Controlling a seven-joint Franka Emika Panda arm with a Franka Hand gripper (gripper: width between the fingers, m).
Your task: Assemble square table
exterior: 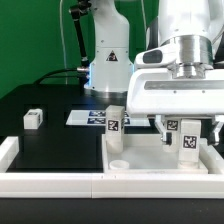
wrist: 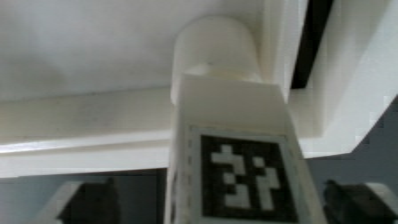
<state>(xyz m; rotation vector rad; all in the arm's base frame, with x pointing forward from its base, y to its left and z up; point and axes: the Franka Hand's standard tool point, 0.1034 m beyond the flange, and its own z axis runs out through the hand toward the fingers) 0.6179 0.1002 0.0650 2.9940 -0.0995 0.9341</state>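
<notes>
The white square tabletop [exterior: 150, 152] lies inside the corner of the border rail. One tagged white leg [exterior: 115, 120] stands upright at its far corner on the exterior view's left. A second tagged leg [exterior: 187, 142] stands upright on the tabletop at the exterior view's right. My gripper [exterior: 187, 130] is above and around this leg. In the wrist view the leg [wrist: 231, 120] runs between my dark fingers [wrist: 82, 200], with a gap on each side, so my gripper [wrist: 221, 200] is open. The tabletop's rim [wrist: 89, 110] lies behind the leg. A third leg [exterior: 33, 118] lies loose on the black table.
The white border rail [exterior: 50, 180] runs along the front and the exterior view's left. The marker board [exterior: 85, 117] lies flat behind the tabletop. A short round white stub [exterior: 118, 163] stands at the tabletop's near corner. The robot base [exterior: 108, 60] stands at the back.
</notes>
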